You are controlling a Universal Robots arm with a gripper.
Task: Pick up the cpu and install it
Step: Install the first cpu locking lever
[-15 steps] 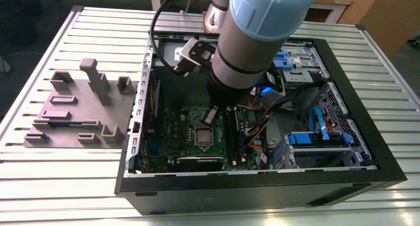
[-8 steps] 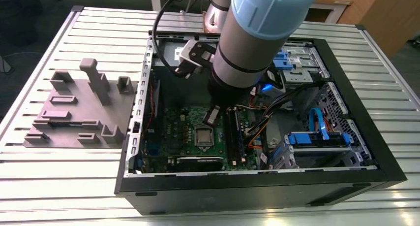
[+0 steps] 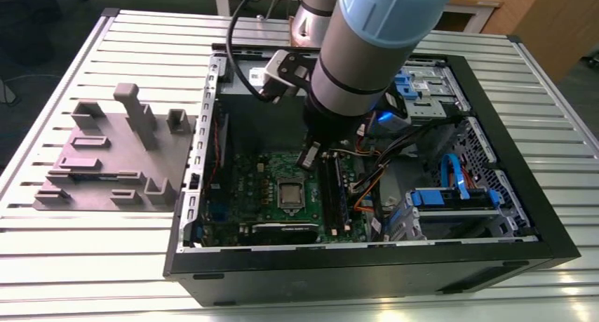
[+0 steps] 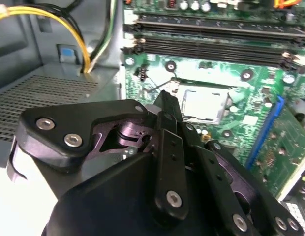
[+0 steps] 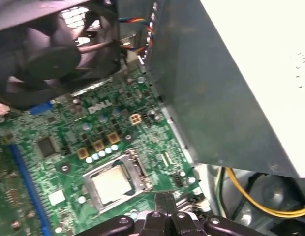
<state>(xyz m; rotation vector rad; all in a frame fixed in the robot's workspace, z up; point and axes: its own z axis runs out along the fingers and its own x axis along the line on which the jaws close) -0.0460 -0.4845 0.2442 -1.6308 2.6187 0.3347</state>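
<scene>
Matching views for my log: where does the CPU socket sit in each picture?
Exterior view: socket at the exterior view's left of the memory slots.
Second wrist view: socket, between memory slots and blue connector.
First wrist view: socket, near the blue connector.
Shared landmark: the green motherboard.

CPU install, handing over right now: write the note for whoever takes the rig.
Gripper: looks shut, holding nothing, tip just beside the socket inside the open PC case.
CPU: lying in the socket on the motherboard, silvery top up.
Done: CPU picked and placed, as far as it shows.
Left: cannot tell whether it is fully seated or the socket is latched.
</scene>
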